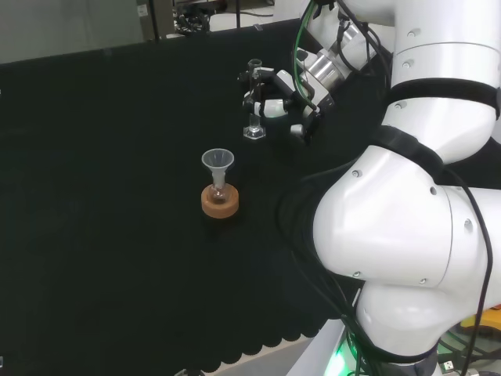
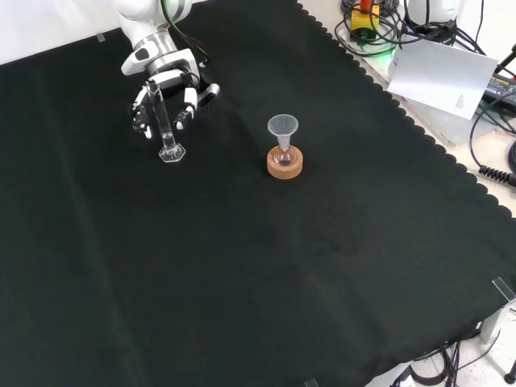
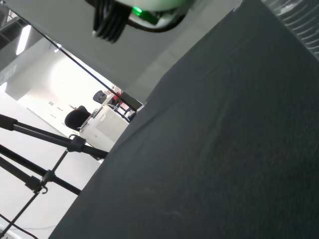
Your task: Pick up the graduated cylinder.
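Black cloth (image 2: 339, 266) covers the whole bench, scalloped along its edge, with cables and a sheet of paper (image 2: 439, 76) lying off it toward two o'clock in the front view. Near the middle of the cloth stands a small flask with a clear funnel (image 2: 283, 126) in its neck, seated on a cork ring (image 2: 285, 164).

At about ten o'clock from that ring in the front view, well apart from it, stands the graduated cylinder (image 2: 165, 125), a thin clear tube upright on its flat six-sided foot, which appears to rest on the cloth. The hand (image 2: 165, 93) is right at it, fingers (image 2: 186, 103) spread and partly curled on either side of the upper tube. In the head view the cylinder (image 1: 254, 102) sits at about one o'clock from the cork ring (image 1: 220, 201), with the hand (image 1: 286, 98) just beside its top, reaching from the right.

I cannot tell from either view whether the fingers already press the glass or only bracket it. As I judge it, the approach is done; the closing, if unfinished, and the whole lift are left.
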{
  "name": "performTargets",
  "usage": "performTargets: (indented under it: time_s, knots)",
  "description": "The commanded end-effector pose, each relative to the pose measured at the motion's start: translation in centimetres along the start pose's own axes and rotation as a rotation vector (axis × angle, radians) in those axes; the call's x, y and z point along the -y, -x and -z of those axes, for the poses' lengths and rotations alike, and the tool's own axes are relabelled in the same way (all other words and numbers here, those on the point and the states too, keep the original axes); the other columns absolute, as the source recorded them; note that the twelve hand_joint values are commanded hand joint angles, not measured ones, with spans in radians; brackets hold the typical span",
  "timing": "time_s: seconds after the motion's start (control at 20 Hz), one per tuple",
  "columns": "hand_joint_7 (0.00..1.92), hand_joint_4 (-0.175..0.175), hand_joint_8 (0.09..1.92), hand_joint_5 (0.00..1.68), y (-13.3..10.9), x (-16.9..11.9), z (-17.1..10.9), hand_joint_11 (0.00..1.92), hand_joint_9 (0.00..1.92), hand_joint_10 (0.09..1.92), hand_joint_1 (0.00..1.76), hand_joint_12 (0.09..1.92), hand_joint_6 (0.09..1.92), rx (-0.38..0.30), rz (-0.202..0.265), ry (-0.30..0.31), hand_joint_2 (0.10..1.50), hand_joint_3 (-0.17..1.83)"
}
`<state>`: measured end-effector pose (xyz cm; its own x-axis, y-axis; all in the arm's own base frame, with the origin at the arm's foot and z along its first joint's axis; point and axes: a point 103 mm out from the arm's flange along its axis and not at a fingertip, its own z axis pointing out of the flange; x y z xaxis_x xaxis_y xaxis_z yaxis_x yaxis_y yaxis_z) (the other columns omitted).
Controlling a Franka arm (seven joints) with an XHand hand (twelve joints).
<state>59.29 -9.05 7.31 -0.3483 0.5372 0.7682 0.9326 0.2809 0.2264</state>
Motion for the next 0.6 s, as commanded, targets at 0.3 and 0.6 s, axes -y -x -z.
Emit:
performTargets:
  time_s: [0.3, 0.6]
  knots:
    - [0.91, -0.112, 0.63, 0.87, -0.1, 0.2, 0.3, 1.14, 1.21, 0.24, 1.12, 0.87, 1.03, 0.012, -0.018, 0.019, 1.07, 0.17]
    - [1.12, -0.175, 0.48, 0.97, -1.0, -0.1, 1.2, 1.24, 1.36, 0.13, 1.15, 0.76, 1.03, 0.167, -0.068, -0.027, 1.12, 0.01]
